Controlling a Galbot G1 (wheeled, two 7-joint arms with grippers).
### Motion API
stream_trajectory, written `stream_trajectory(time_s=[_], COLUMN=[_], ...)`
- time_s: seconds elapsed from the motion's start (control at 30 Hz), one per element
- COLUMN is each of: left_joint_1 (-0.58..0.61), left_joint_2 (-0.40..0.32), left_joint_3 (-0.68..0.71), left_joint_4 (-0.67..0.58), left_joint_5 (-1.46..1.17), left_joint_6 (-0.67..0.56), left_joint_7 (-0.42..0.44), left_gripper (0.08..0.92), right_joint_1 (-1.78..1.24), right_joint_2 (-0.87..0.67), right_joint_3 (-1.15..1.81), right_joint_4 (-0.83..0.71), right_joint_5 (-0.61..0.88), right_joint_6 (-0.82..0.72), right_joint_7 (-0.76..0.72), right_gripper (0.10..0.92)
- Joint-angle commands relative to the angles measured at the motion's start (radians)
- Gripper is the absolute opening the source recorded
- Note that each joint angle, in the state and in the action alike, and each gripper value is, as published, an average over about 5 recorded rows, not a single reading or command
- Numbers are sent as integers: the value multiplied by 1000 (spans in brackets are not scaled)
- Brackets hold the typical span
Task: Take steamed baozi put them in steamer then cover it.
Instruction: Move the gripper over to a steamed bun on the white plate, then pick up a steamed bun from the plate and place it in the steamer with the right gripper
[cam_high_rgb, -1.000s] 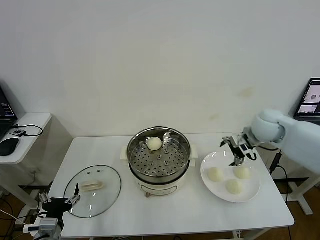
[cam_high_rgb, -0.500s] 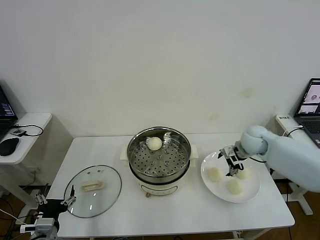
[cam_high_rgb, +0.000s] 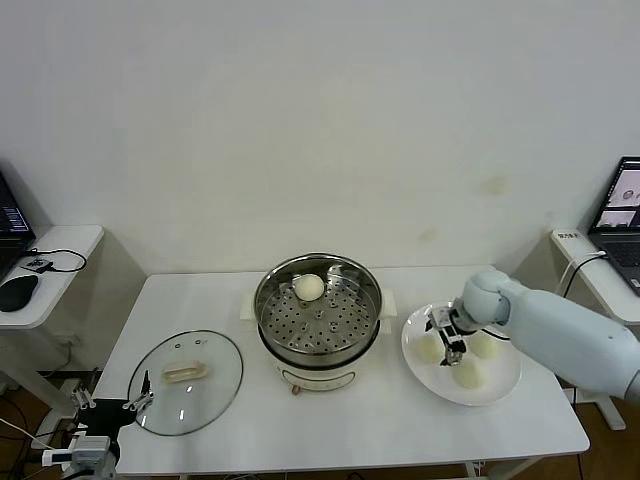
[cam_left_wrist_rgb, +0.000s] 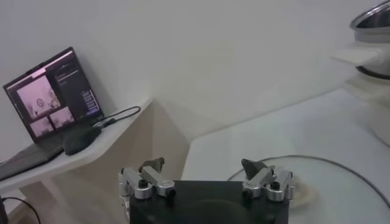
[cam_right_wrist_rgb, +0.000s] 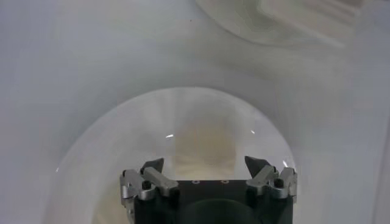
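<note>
The steamer (cam_high_rgb: 318, 322) stands at the table's middle with one steamed baozi (cam_high_rgb: 309, 288) on its perforated tray. Three more baozi lie on a white plate (cam_high_rgb: 506, 384) to its right: one on the left (cam_high_rgb: 429, 349), one behind (cam_high_rgb: 485, 346) and one in front (cam_high_rgb: 467, 374). My right gripper (cam_high_rgb: 447, 337) is open, low over the plate beside the left baozi. In the right wrist view that baozi (cam_right_wrist_rgb: 204, 145) lies just ahead of the open right gripper (cam_right_wrist_rgb: 204, 165). The glass cover (cam_high_rgb: 186, 381) lies flat at the left. My left gripper (cam_high_rgb: 110, 405) is open and parked off the table's front-left corner.
A side desk (cam_high_rgb: 45, 262) with a mouse (cam_high_rgb: 17, 292) and laptop (cam_left_wrist_rgb: 49, 97) stands at the left. Another laptop (cam_high_rgb: 622, 205) sits at the far right. In the left wrist view the left gripper (cam_left_wrist_rgb: 203, 165) faces the cover's rim (cam_left_wrist_rgb: 341, 167) and the steamer's edge (cam_left_wrist_rgb: 373, 19).
My right gripper has moved almost straight down over the plate, to beside the left baozi. The left arm has barely shifted.
</note>
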Motion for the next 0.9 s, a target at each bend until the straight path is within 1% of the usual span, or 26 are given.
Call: stream_trajectory(time_s=[0.03, 0.2, 0.3, 0.43, 0.57, 0.77, 0.9], left_joint_1=[-1, -1, 0, 0, 1, -4, -8], left_joint_2=[-1, -4, -5, -6, -2, 7, 10], left_joint_3=[1, 2, 2, 2, 0, 6, 13], left_joint_4=[1, 2, 1, -5, -11, -18, -25], left_joint_5=[1, 2, 3, 3, 2, 1, 1], left_joint_6=[0, -1, -1, -1, -1, 1, 4], left_joint_7=[0, 0, 0, 0, 0, 2, 4], left_gripper=[823, 823, 823, 823, 823, 823, 823], right_joint_1=[-31, -22, -14, 6, 78, 257, 445], right_joint_2=[19, 20, 19, 1, -64, -190, -236], right_joint_3=[16, 19, 21, 21, -9, -62, -173], right_joint_4=[-24, -26, -27, -11, 53, 181, 273], right_joint_5=[-14, -17, -16, -5, 48, 178, 284], right_joint_6=[-2, -3, -2, -1, -11, -62, -109], right_joint_7=[2, -2, -3, -11, -28, -44, -43], right_gripper=[791, 695, 658, 646, 645, 645, 647])
